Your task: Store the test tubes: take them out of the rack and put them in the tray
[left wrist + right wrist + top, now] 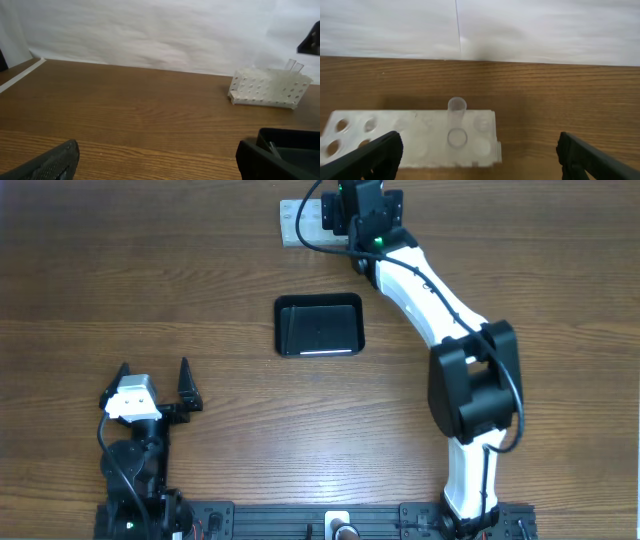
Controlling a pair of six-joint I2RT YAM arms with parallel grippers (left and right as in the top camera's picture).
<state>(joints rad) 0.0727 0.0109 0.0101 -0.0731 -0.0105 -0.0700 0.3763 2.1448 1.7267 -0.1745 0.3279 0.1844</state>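
Right wrist view: your test tube (456, 120) is clear and stands upright in the white rack (410, 137), in the end of the rack nearest the middle of this view, open mouth up. There's a round ring just in front of its base; can't tell if that is a second tube or a bare hole. The rest of the holes you see here look unfilled. Your right gripper (479, 141) hangs above that end of the rack, fingers spread wide, one dark finger (372, 157) on each side of the tube and neither touching it. In the top view the rack (298, 222) lies on the wooden surface (150, 270) at the far edge, partly covered by the right gripper (360, 208) and its arm. The black tray (285, 310) sits toward the middle of the surface, apart from the rack and nearer the arm bases. A bright streak runs along its near wall; can't tell whether that is a tube or glare. Your left gripper (153, 370) is at the near left, raised by its own base, well apart from tray and rack, fingers wide and holding nothing. The left wrist view shows the rack (267, 89) across the surface with clear tube tops (293, 65) poking above its far end, the tray (292, 136) closer in.
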